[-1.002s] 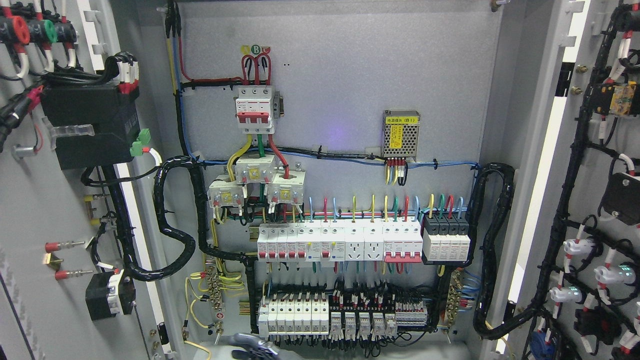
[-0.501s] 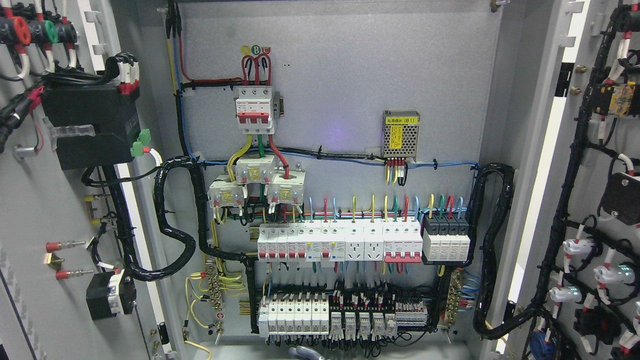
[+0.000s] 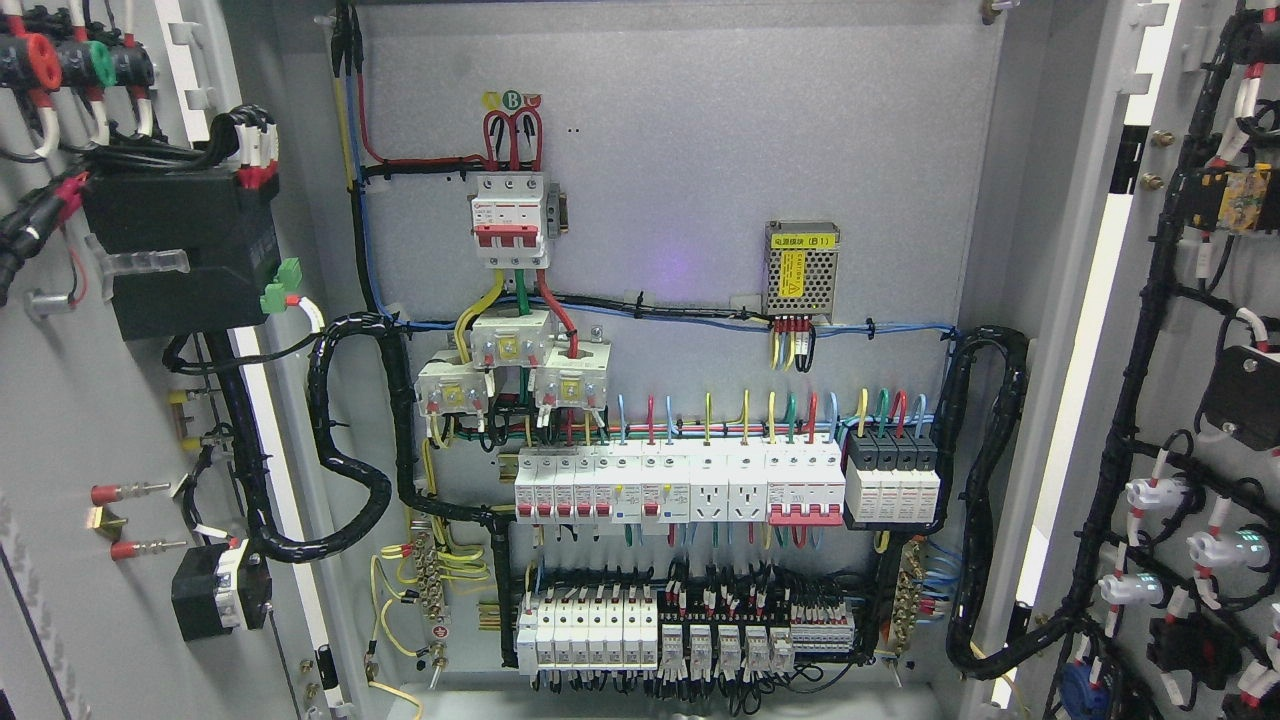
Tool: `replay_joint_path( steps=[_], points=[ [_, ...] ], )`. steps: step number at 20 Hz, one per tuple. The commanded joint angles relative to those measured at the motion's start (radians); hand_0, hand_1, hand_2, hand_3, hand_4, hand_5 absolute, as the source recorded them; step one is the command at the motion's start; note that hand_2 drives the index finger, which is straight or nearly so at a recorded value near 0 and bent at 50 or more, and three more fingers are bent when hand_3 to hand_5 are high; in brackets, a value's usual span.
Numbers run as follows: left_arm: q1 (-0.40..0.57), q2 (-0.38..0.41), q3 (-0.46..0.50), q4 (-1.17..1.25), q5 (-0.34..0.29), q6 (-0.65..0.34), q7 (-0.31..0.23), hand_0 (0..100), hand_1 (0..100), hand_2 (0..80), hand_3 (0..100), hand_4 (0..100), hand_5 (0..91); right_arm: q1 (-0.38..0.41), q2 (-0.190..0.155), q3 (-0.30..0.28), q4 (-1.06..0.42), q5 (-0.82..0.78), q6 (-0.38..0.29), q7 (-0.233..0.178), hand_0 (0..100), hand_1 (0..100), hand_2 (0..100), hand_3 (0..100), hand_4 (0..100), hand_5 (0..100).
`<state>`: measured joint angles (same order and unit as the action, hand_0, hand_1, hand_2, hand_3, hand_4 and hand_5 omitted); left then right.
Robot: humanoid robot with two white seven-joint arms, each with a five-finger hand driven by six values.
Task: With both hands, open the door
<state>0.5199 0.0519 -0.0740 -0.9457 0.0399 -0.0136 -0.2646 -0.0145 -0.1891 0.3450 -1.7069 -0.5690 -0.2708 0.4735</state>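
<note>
In the head view, both cabinet doors stood swung wide open. The left door [image 3: 90,420] filled the left edge of the picture, its inner face turned toward the camera and carrying a black box [image 3: 180,250] with a green connector beside it, plus red, green and black terminals at the top corner. The right door [image 3: 1200,400] lay along the right edge, also showing its inner face, with a black wire harness [image 3: 1130,470] running down it past white indicator lamp backs.

Between the doors the cabinet backplate [image 3: 750,130] was in full view. A three-pole breaker with red levers [image 3: 510,218] sat near the upper middle, fed by red wires looping above it. To its right hung a small meshed power supply [image 3: 801,270] with a yellow label. Lower down ran a row of white breakers [image 3: 680,485] with red toggles, ending at a black-topped module [image 3: 892,480] on the right. Beneath that sat a row of terminal blocks and relays [image 3: 690,630]. Thick black corrugated conduits [image 3: 350,470] looped from each door into the cabinet.

Neither robot hand showed anywhere in the picture, so whether their fingers were apart or together could not be told.
</note>
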Motion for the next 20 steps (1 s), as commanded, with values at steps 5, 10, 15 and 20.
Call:
replay_joint_path(
  steps=[5, 10, 15, 20],
  points=[
    [0.184, 0.112, -0.139, -0.669, 0.024, -0.017, -0.022, 0, 0, 0.0, 0, 0, 0.0, 0.244, -0.127, -0.138, -0.167, 0.027, -0.129, 0.008, 38, 0, 0, 0, 0, 0],
    [0.207, 0.121, -0.144, -0.748, 0.021, -0.089, -0.022, 0, 0, 0.0, 0, 0, 0.0, 0.347, -0.15, -0.231, -0.284, 0.027, -0.244, 0.01, 38, 0, 0, 0, 0, 0],
    [0.226, 0.154, -0.136, -0.759, 0.021, -0.236, -0.022, 0, 0, 0.0, 0, 0, 0.0, 0.416, -0.153, -0.302, -0.329, 0.027, -0.407, 0.008, 38, 0, 0, 0, 0, 0],
    [0.229, 0.144, -0.083, -0.834, 0.044, -0.292, -0.022, 0, 0, 0.0, 0, 0, 0.0, 0.435, -0.208, -0.373, -0.353, 0.029, -0.449, 0.01, 38, 0, 0, 0, 0, 0]
  ],
)
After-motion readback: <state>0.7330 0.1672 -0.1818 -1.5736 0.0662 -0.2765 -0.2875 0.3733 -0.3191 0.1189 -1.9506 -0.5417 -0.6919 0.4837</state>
